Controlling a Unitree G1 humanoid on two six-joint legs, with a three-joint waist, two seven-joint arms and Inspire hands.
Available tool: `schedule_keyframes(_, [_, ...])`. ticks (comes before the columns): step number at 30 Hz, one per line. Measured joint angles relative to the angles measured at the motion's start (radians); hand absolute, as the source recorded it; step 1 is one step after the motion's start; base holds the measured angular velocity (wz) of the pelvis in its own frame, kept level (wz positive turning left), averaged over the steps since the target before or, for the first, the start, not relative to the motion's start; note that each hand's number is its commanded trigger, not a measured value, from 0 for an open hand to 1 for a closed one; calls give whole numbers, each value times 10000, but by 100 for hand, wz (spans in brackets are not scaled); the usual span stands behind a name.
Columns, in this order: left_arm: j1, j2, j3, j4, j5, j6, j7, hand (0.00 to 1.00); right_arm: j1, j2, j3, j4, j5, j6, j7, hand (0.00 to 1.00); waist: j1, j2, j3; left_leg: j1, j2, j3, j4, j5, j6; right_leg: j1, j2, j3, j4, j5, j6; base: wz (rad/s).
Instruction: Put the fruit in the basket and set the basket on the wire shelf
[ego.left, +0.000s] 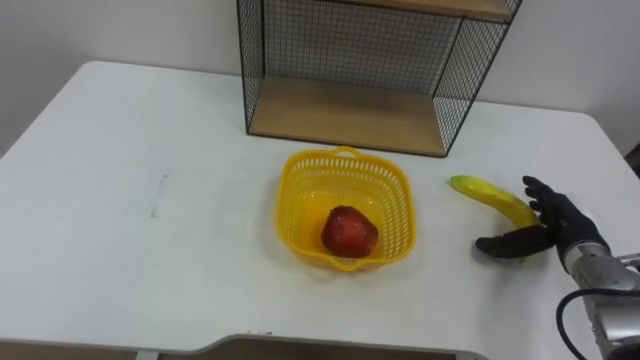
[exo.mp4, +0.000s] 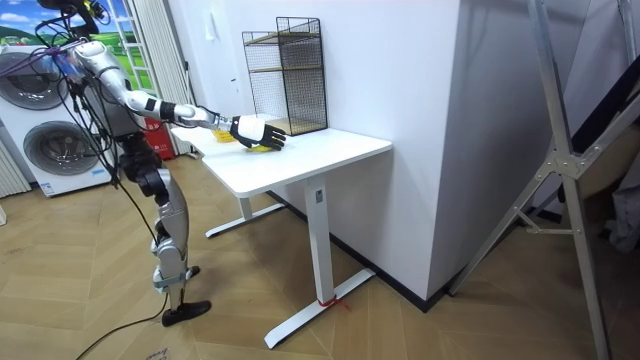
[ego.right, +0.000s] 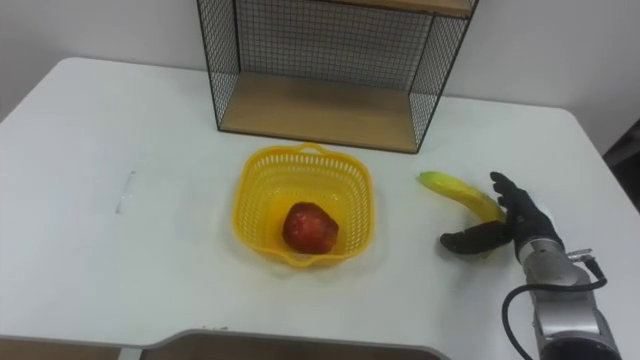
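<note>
Fingers spread, our right hand (ego.left: 556, 224) held nothing; the banana's (ego.left: 487, 197) end lay between thumb and fingers.

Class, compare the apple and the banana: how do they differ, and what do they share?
The apple is red and round; the banana is yellow, long and curved. The apple lies inside the basket; the banana lies on the table beside it. The right hand is at the banana's end, not the apple. Both are fruit.
</note>
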Motion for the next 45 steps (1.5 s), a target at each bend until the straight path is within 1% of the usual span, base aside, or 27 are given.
schedule_keyframes(12, [-16,13,2,0,-68,8,-18,0,1,-5,3,76,-159,3,-71,0,25,-43,-31,23,-2,19,-25,0,0,1,2,25,-6,0,0,0])
schedule_keyframes(21, [-10,13,4,3,-66,1,-19,0,9,-5,6,77,-201,2,-72,0,29,-36,-26,28,-2,24,-19,0,0,5,3,27,2,0,-1,0])
schedule_keyframes(22, [-11,13,3,3,-67,-2,-19,0,9,-5,7,77,-201,1,-72,100,29,-36,-26,22,-2,23,-17,0,0,0,2,26,6,0,-1,0])
schedule_keyframes(28, [-11,13,1,18,-58,-6,-22,0,9,-13,10,88,-384,-49,-150,100,30,-40,-25,27,-2,23,-19,0,0,3,3,23,5,0,-1,0])
schedule_keyframes(30, [-10,16,0,17,-34,-7,-43,0,9,-88,10,104,-660,-66,-321,100,34,-40,-24,28,-2,23,-18,0,0,3,3,22,6,1,-1,0])
schedule_keyframes(32, [-7,16,-1,22,-40,-6,-43,0,9,-289,10,166,-832,-92,-443,100,45,-40,-22,31,-1,23,-19,0,0,7,3,22,5,0,-1,0])
schedule_keyframes(34, [-9,16,-5,23,-41,-7,-43,0,9,-381,10,197,-912,-106,-463,100,45,-40,-19,37,-1,23,-22,0,0,9,5,25,4,0,-1,0])
schedule_keyframes(45, [-32,23,-9,48,-61,-10,-43,0,111,-402,60,307,-941,-118,-558,100,50,-65,-5,95,1,80,-103,0,0,-1,5,65,4,0,0,0])
